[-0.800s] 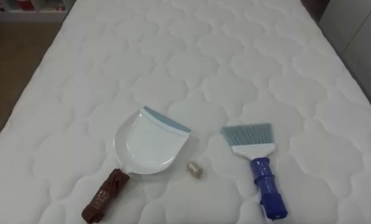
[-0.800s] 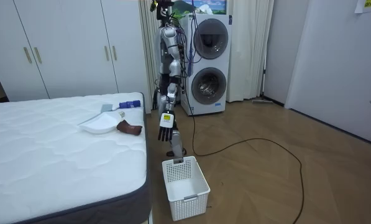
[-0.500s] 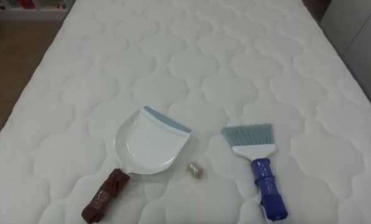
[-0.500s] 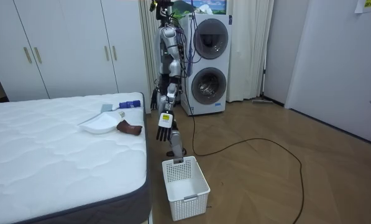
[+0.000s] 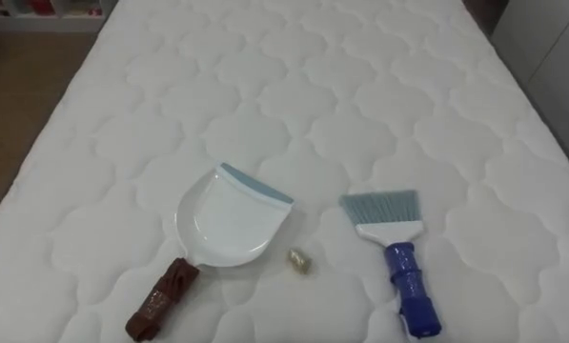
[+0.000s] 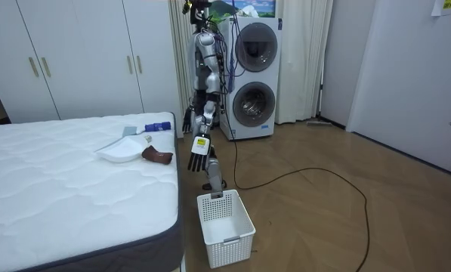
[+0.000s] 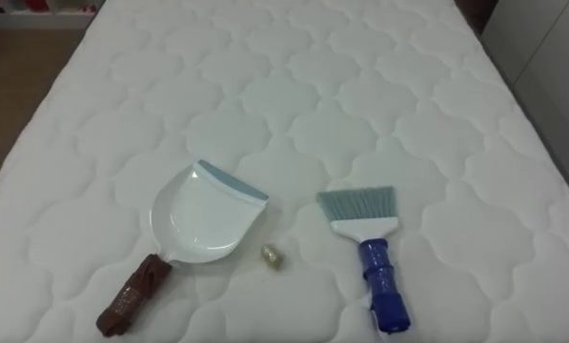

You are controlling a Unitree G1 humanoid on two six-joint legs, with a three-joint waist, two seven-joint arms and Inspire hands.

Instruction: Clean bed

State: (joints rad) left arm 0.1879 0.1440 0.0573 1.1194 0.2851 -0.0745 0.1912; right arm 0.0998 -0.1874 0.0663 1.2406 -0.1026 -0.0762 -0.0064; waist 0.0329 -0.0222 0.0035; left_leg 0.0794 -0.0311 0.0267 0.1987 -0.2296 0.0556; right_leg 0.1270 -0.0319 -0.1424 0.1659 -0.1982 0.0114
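Observation:
On the white quilted mattress [image 5: 313, 86] lies a white dustpan [image 5: 229, 217] with a blue lip and a brown handle [image 5: 160, 300] that points toward me. To its right a small tan scrap [image 5: 298, 260] lies just beside the pan's rim. Further right is a brush [image 5: 394, 243] with grey-blue bristles and a blue handle. In the room view I stand at the bed's edge on the room view's right. My left hand [image 6: 199, 151] hangs at my side with relaxed fingers, holding nothing. My right hand [image 6: 187, 119] hangs beyond it, near the mattress corner.
A white slatted basket [image 6: 225, 227] stands on the wood floor by the bed's corner, just beside my feet. Stacked washing machines [image 6: 254, 75] are behind me and white wardrobes [image 6: 81, 53] behind the bed. Bare floor [image 5: 12, 105] runs along the bed's left.
In the room view my left hand has swung slightly toward the bed. The dustpan, scrap and brush lie where they were.

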